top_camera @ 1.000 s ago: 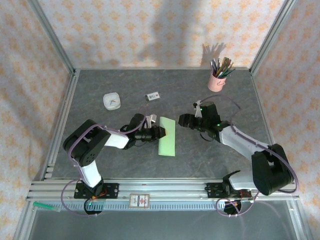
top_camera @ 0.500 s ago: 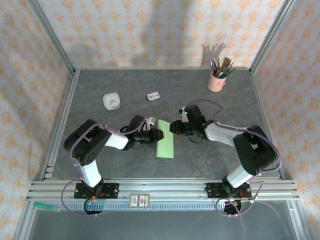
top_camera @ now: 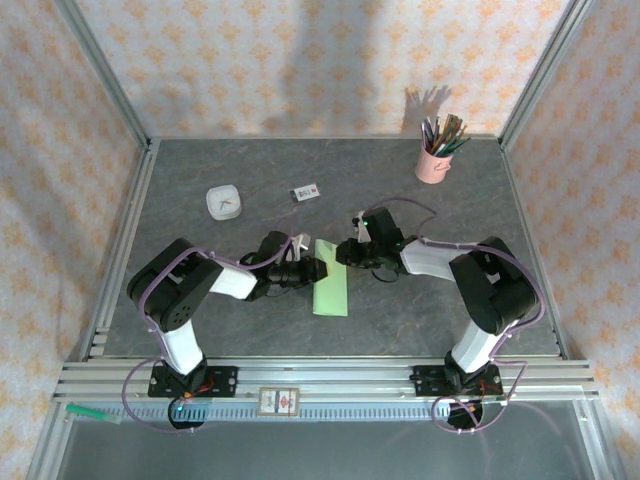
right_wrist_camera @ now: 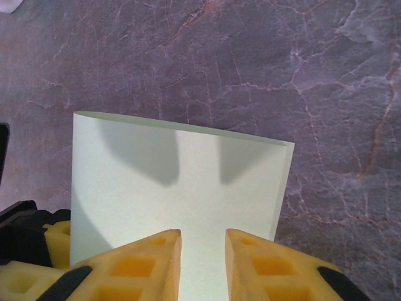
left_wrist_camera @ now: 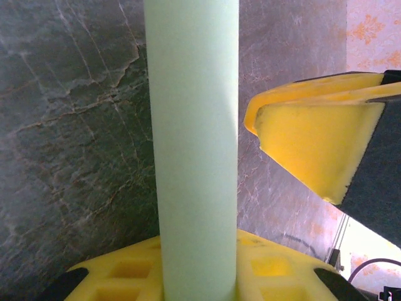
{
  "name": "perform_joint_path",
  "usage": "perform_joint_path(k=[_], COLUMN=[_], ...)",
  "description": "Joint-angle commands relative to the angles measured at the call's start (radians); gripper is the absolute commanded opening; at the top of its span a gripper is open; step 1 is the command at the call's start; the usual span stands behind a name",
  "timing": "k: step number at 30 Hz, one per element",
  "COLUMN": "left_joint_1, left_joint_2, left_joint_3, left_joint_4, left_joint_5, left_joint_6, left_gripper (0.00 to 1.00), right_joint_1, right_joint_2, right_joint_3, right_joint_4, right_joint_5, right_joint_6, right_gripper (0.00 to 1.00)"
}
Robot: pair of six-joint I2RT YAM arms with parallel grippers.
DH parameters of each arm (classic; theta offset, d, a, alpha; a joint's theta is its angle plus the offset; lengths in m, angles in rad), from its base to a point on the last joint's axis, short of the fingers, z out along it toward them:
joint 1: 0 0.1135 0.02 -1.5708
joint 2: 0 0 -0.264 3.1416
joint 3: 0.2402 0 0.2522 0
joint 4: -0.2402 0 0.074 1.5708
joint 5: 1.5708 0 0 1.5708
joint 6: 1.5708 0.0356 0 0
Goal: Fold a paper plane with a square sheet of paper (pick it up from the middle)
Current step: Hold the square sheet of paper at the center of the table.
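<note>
Left gripper (top_camera: 312, 268): jaws narrow, clamped on the left long edge of the square sheet of paper (top_camera: 331, 276). Sheet: already folded to a strip, mid-table, well nearer than the pencil cup (top_camera: 434, 158). Right gripper (top_camera: 345, 252): fingers narrow, over the strip's top face near its far end. Step, judged: early lengthwise crease. Next: press flat or unfold.

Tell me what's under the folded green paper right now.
The dark marbled tabletop shows all around the green paper. What lies beneath it stays covered. The right gripper is over its far end; the left gripper holds its side.
</note>
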Motion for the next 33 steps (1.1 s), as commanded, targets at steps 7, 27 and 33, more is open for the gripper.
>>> perform_joint_path(k=[7,27,33], left_joint_1=[0.010,0.009,0.008], left_joint_2=[0.036,0.065,0.069], left_joint_3=[0.006,0.021,0.025], left_joint_4=[-0.133,-0.227,-0.238], left_joint_5=[-0.077,-0.149,-0.152], left_joint_6=[0.055,0.082,0.086], left_gripper=[0.28,0.29,0.28], right_joint_1=[0.007,0.004,0.007], right_joint_2=[0.021,-0.074,-0.069], right_joint_3=[0.002,0.030,0.016], right_joint_4=[0.019,-0.082,-0.049], right_joint_5=[0.013,0.176,0.084], right_joint_6=[-0.003,-0.028,-0.008], right_gripper=[0.23,0.24,0.22])
